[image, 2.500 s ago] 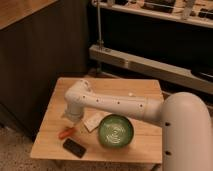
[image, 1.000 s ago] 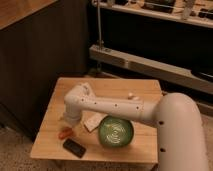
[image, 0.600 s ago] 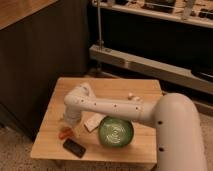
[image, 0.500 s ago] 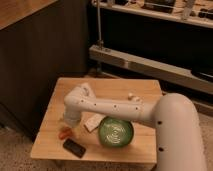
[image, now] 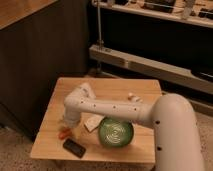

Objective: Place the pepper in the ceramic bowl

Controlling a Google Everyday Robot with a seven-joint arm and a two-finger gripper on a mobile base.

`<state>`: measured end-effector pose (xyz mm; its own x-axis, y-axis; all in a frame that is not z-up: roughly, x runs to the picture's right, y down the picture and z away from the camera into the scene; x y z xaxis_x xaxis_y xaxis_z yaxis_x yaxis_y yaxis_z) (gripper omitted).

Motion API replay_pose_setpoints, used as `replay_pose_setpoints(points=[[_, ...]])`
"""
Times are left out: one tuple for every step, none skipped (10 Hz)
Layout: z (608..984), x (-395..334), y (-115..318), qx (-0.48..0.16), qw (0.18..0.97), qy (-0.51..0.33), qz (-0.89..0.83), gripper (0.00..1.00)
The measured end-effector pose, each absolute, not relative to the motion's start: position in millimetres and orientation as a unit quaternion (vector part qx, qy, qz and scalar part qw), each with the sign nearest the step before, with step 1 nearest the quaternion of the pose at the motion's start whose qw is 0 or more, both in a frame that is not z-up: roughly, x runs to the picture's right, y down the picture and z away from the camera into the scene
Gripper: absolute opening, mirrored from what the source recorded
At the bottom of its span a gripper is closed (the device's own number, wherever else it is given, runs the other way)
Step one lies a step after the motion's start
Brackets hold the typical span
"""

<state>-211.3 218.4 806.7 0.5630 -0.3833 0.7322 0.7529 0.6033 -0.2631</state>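
The small orange-red pepper [image: 64,134] lies on the wooden table [image: 50,120] near its front left, just left of the green ceramic bowl [image: 116,132] with pale rings inside. My gripper [image: 68,127] hangs at the end of the white arm, directly over the pepper and partly hiding it, with its jaws open. The bowl stands upright and nothing lies in it.
A flat black phone [image: 74,147] lies at the table's front edge, just below the pepper. A white folded object [image: 92,122] rests between the gripper and the bowl. A small white lumpy object lies at the back right. Dark cabinets and a metal rail rise behind the table.
The arm's end has dropped slightly down and left onto the pepper. Over the last second it has barely moved, and the pepper, bowl and phone stay in place.
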Motion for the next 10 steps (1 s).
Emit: replay_pose_setpoints(points=[[808,-212,219,-0.287,0.835,-0.322,-0.34,0.8],[810,-213,221,-0.287,0.835,-0.323,-0.341,0.8],[812,-214,223,-0.287,0.834,-0.324,-0.342,0.8],[813,-215,224,-0.287,0.834,-0.325,-0.343,0.8],[814,-216,225,-0.286,0.833,-0.325,-0.344,0.8],[816,-218,227,-0.285,0.833,-0.326,-0.344,0.8],[817,-219,228,-0.285,0.833,-0.327,-0.344,0.8],[818,-220,229,-0.284,0.833,-0.327,-0.344,0.8],[820,-221,231,-0.284,0.833,-0.328,-0.344,0.8],[820,-222,231,-0.283,0.833,-0.329,-0.344,0.8]])
